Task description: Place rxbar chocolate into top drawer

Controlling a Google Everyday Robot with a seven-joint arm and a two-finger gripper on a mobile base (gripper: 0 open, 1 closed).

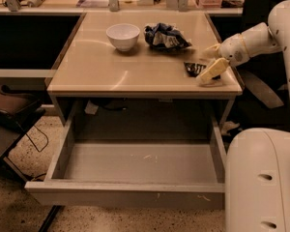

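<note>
The rxbar chocolate [194, 68] is a small dark bar lying flat near the right front edge of the desk top [135, 71]. My gripper [209, 61] reaches in from the right and sits right at the bar's right end, low over the desk. Its pale fingers [211, 71] are spread, one behind and one in front of the bar's end, and hold nothing. The top drawer [125, 195] is pulled fully out below the desk, with its grey scuffed floor bare.
A white bowl [123, 35] and a crumpled blue-and-white bag [165, 35] stand at the back of the desk. The robot's white base [261, 182] fills the lower right, next to the drawer's right side. A black chair [14, 115] stands at the right.
</note>
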